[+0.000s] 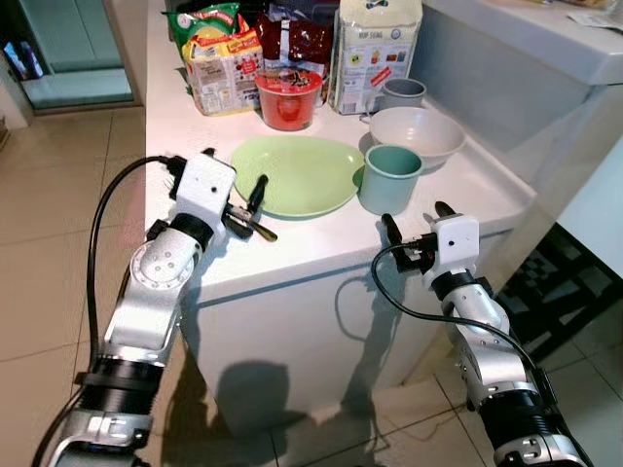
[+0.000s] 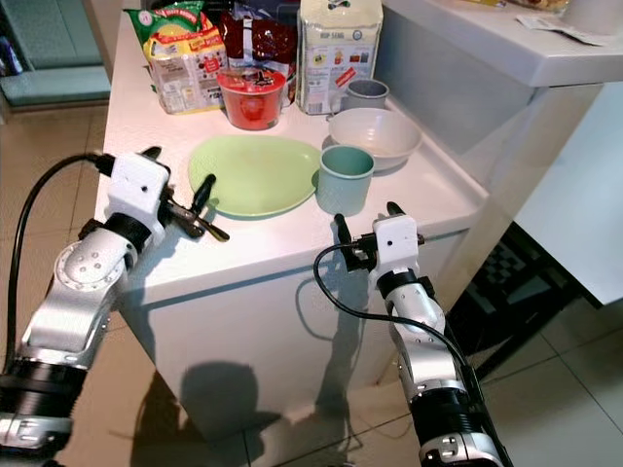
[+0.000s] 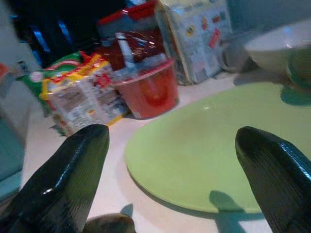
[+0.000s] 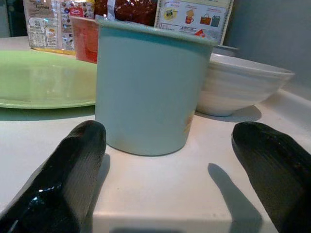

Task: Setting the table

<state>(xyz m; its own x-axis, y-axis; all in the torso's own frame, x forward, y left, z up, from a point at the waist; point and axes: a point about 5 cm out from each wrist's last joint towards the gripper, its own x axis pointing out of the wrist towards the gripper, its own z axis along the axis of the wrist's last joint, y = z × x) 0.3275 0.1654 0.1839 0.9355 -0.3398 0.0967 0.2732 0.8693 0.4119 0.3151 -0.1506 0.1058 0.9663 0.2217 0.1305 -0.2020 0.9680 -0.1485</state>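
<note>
A light green plate [image 1: 297,173] lies on the white counter [image 1: 185,126]. My left gripper [image 1: 251,206] hovers open at the plate's left rim, low over the counter. A dark brownish spoon [image 1: 263,232] lies on the counter just under its fingers; its bowl [image 3: 109,223] peeks in at the edge of the left wrist view. A teal cup [image 1: 389,175] stands upright at the plate's right edge. My right gripper [image 1: 417,216] is open at the counter's front edge, facing the cup [image 4: 148,87] with nothing between its fingers. Behind the cup sit a white bowl [image 1: 417,131] and a grey mug [image 1: 401,92].
At the back of the counter stand a red noodle tub [image 1: 289,97], colourful snack bags [image 1: 222,58] and a tall white bag [image 1: 375,49]. A grey-white raised ledge [image 1: 526,58] borders the counter on the right. Tiled floor [image 1: 49,214] lies to the left.
</note>
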